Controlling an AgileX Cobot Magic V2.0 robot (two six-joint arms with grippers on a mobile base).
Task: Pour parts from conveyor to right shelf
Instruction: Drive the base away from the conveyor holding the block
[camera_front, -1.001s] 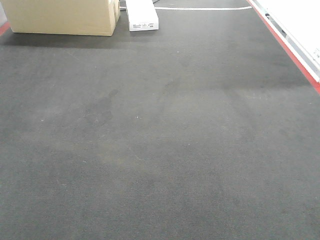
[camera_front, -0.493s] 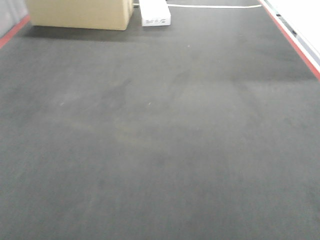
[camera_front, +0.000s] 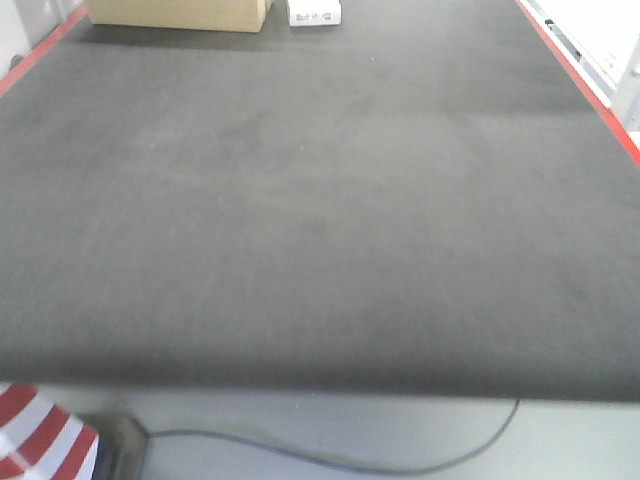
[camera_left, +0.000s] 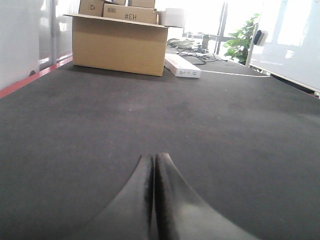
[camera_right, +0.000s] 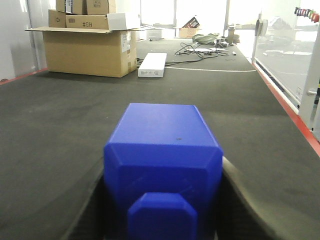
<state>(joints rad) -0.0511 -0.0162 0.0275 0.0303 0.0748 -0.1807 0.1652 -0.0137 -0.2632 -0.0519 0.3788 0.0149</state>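
Right pincer (camera_right: 164, 195) was clamped on the blue part (camera_right: 165, 130), held over the conveyor (camera_front: 320, 200) with the knob facing the wrist camera. I judged the part light, rigid and of slick plastic; the flat side faces give the sound hold, not the knob. Left pincer (camera_left: 153, 162) was closed on nothing. Belt was dark matte fabric between red rails (camera_right: 292, 122). Cardboard box (camera_left: 117, 45) stood far left. I saw no right shelf.

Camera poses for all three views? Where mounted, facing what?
Front view: high, tilted down along the belt; none of the robot shows.
Left wrist: low over the belt, facing the cardboard box; shut left gripper at bottom.
Right wrist: low, same heading; right gripper holding the blue block.
Shared: all see that box and the white case.
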